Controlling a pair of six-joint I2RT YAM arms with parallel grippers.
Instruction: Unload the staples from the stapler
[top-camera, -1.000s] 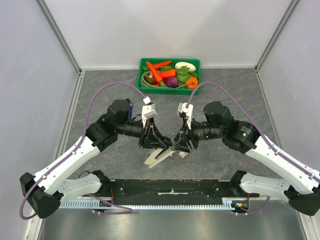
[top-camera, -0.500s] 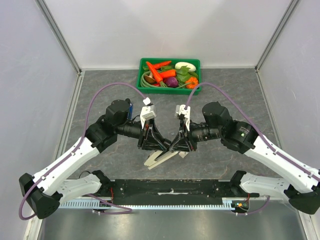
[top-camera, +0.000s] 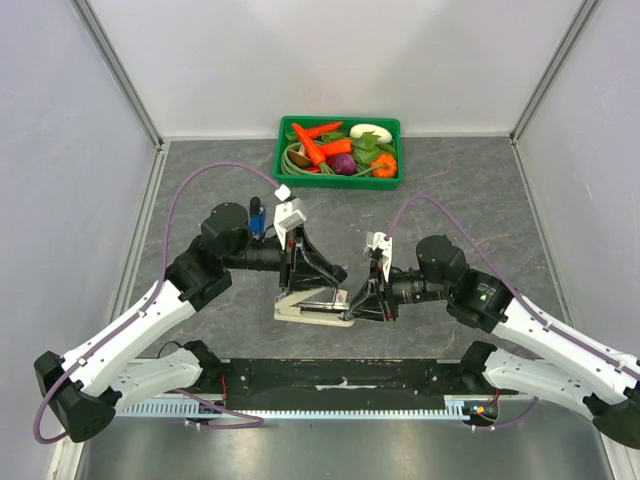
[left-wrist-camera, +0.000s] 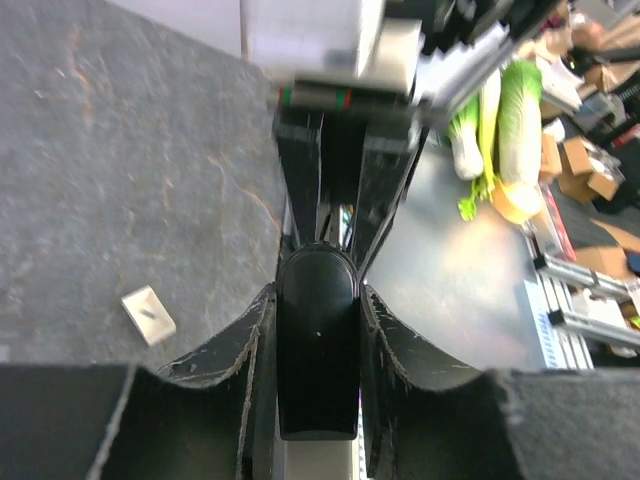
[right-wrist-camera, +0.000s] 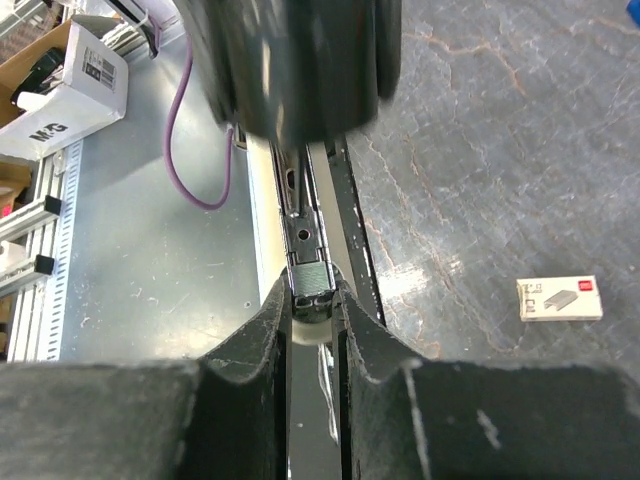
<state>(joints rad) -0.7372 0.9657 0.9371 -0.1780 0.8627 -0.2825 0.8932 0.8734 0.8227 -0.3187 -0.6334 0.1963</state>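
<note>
Two ends of the stapler (top-camera: 305, 312) are pinched, your left gripper (left-wrist-camera: 318, 300) on its black cap (left-wrist-camera: 318, 350), your right gripper (right-wrist-camera: 312, 300) on the metal rail (right-wrist-camera: 303, 235), and it is now held above the table (top-camera: 480, 200), no longer tilted, probably steadied for emptying.

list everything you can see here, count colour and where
stapler: one, white with black parts, held above the table near the front middle, between the two grippers
staple box: one, white with a red mark, flat on the table to one side of the stapler
crate: one, green, at the table's far edge
vegetables: several, orange, green, purple and white, piled in the crate
table: one, dark grey, stone-look
cables: two, purple, one looping along each arm
left gripper: one, black, shut on the stapler's black end
right gripper: one, black, shut on the stapler's metal rail
</note>
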